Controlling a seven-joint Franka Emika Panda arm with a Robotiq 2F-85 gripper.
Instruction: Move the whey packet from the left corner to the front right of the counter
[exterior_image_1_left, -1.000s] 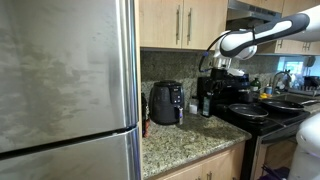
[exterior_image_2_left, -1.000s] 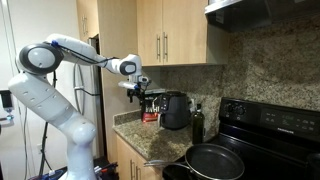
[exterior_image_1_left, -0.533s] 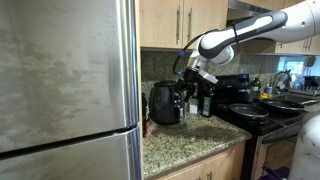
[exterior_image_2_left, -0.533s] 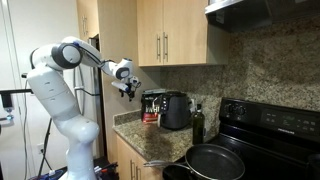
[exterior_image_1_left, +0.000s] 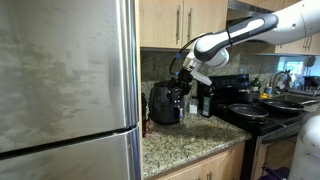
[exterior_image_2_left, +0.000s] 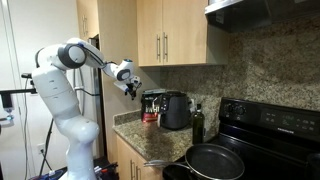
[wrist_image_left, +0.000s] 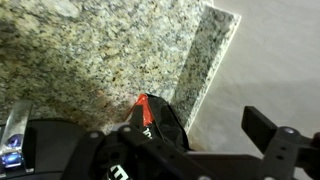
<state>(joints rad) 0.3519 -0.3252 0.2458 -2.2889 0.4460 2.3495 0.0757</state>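
The whey packet (exterior_image_2_left: 150, 104) is a black pouch with a red marking. It stands at the counter's (exterior_image_2_left: 124, 124) corner, beside the black appliance (exterior_image_2_left: 176, 110). In the wrist view its red-tipped top (wrist_image_left: 152, 112) shows just below the jaws, on the speckled granite counter (wrist_image_left: 90, 50). In an exterior view only a dark sliver of the packet (exterior_image_1_left: 146, 120) shows beside the fridge. My gripper (exterior_image_2_left: 131, 88) hangs open and empty above and beside the packet, apart from it. It also shows above the appliance in an exterior view (exterior_image_1_left: 183, 73).
A steel fridge (exterior_image_1_left: 65, 90) borders the counter (exterior_image_1_left: 190, 140) by the packet. A dark bottle (exterior_image_2_left: 198, 122) stands beside the appliance (exterior_image_1_left: 166, 102). The black stove with pans (exterior_image_2_left: 215, 160) lies beyond. Wooden cabinets (exterior_image_2_left: 160, 35) hang overhead. The counter edge has wooden cabinets under it.
The arm has swung from near the bottle and stove over towards the corner with the packet. In the last half second it has kept moving that way. The jaws have stayed open.
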